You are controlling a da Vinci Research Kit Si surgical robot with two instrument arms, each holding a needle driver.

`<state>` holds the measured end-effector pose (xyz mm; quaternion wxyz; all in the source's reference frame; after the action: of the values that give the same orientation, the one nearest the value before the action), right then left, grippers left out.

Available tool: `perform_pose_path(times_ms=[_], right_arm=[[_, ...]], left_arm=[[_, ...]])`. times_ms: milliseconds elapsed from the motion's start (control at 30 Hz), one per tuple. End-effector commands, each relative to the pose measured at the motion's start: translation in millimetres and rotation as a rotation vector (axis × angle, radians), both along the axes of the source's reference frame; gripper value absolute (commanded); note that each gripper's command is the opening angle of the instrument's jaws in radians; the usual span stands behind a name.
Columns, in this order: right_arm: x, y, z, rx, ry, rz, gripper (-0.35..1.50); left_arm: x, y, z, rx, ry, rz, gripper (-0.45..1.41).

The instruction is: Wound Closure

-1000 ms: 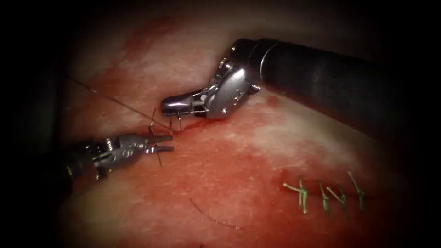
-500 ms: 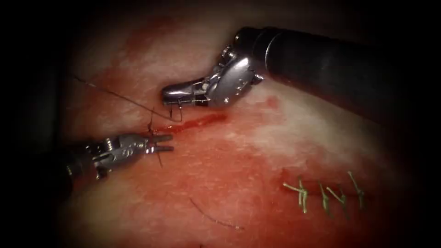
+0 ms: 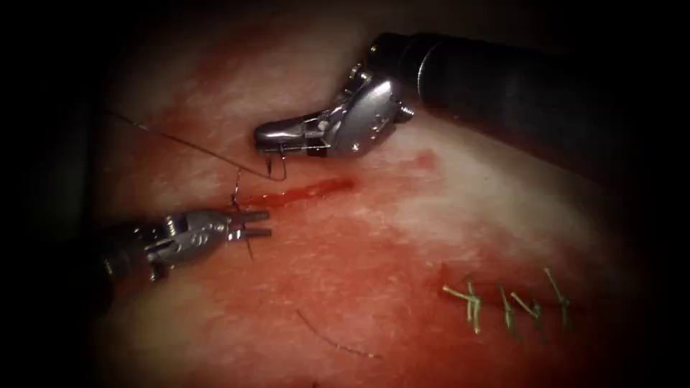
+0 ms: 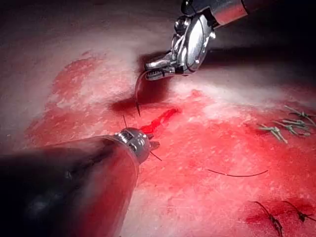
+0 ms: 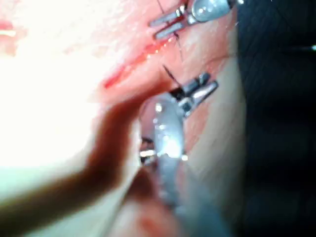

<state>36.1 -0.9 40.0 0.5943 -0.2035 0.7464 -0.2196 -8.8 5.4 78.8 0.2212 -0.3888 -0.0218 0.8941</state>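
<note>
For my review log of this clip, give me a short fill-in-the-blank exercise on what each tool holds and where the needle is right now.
1. The curved needle is held by the ____ arm's tool.
2. The needle hangs from those jaws above the tissue, so it is ____ the tissue.
3. The left tool has its jaws ____, with thread crossing beside them.
4. The finished stitches lie to the ____ of the open cut in the endoscope view.

Missing words: right; out of; open; right

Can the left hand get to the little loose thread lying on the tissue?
Probably yes. The left hand, jaws open and empty, has bare tissue between it and the loose thread. The right hand, holding the needle, is well away.
</note>
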Motion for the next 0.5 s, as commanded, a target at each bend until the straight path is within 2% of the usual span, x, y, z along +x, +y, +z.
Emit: perform_pose_path(times_ms=[33, 500], right_arm=[[1.0, 0.4, 0.3, -0.005, 0.004, -0.001, -0.35], [1.3, 0.2, 2.0, -0.017, 0.003, 0.002, -0.35]], left_arm=[[-0.5, 0.0, 0.6, 0.0, -0.002, 0.001, -0.08], [-0.4, 0.0, 0.5, 0.001, -0.001, 0.001, -0.05]])
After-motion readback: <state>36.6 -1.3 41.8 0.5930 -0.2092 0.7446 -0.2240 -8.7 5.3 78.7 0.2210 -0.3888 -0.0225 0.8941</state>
